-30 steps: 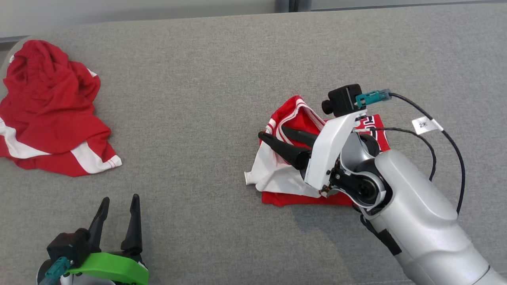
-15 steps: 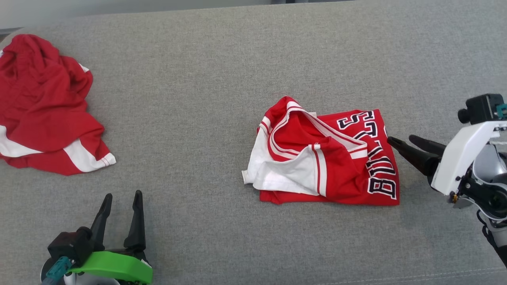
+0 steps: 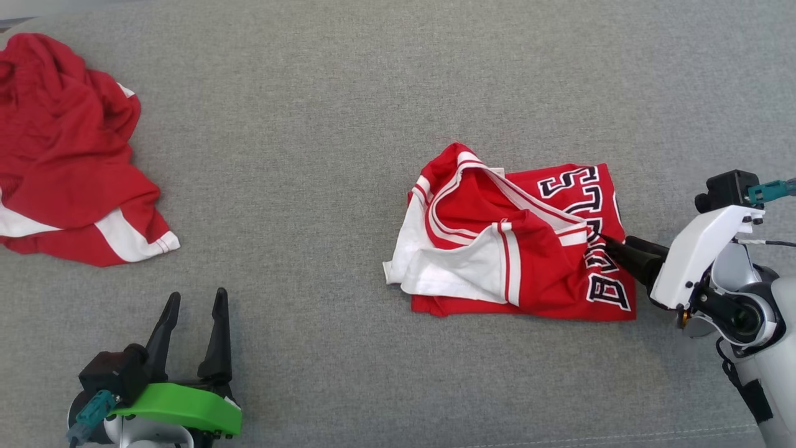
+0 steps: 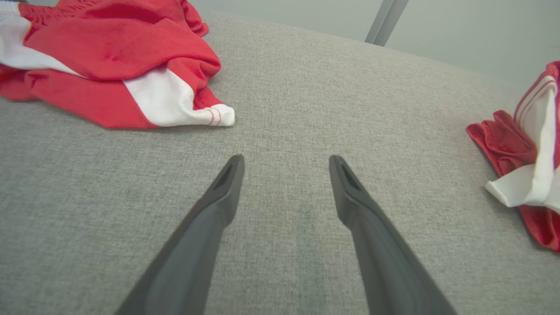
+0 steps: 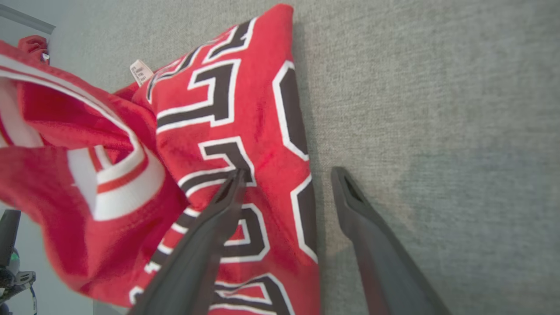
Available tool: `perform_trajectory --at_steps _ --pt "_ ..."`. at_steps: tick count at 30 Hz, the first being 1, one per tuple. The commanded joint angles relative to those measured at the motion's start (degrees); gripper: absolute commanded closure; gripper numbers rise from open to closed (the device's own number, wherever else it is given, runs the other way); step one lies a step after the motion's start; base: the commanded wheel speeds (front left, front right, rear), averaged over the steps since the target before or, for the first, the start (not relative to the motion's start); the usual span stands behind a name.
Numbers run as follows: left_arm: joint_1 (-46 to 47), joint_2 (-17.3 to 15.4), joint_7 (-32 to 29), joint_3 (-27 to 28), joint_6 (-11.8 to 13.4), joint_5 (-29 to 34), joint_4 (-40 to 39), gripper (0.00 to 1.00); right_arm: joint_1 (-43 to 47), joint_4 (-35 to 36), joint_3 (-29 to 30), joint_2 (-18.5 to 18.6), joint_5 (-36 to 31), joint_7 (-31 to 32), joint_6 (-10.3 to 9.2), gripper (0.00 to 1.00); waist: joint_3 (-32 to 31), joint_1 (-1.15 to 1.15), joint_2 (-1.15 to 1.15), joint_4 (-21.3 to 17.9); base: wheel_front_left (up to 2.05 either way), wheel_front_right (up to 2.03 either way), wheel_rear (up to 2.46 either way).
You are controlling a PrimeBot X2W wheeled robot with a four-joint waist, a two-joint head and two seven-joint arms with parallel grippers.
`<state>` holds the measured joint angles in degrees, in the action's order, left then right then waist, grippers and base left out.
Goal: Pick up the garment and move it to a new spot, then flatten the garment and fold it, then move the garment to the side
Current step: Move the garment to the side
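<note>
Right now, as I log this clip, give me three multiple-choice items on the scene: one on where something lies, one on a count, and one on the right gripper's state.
1. Where in the head view does the crumpled red garment lie?
A. upper left
B. lower right
C. bottom centre

2. How many red garments lie on the grey surface?
A. one
B. two
C. four

3. How does the right gripper stand at the lettered jersey?
A. open, one finger over the lettering, the other over bare surface
B. shut on a sleeve
C. shut, well away from it

Answers:
1 A: it sits in the head view's upper-left corner.
2 B: the crumpled one and the jersey make two.
3 A: the right wrist view shows the fingers apart across the jersey's edge.
</note>
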<state>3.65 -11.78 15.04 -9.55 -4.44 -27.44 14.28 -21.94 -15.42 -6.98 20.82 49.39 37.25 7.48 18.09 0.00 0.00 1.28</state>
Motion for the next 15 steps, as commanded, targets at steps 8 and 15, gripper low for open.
perform_trajectory --at_steps 8,15 --pt "0.82 1.46 0.16 -0.03 -0.5 0.35 1.12 0.0 -5.31 -4.59 -3.73 -1.83 1.29 -2.9 0.03 1.0 -1.59 0.0 0.0 2.85 0.0 0.0 0.0" --pt "-1.03 3.3 0.16 1.36 -0.67 0.61 1.52 0.0 -6.35 5.71 -7.68 2.49 7.3 0.19 0.02 1.0 -3.8 0.0 0.0 4.09 0.0 0.0 0.0"
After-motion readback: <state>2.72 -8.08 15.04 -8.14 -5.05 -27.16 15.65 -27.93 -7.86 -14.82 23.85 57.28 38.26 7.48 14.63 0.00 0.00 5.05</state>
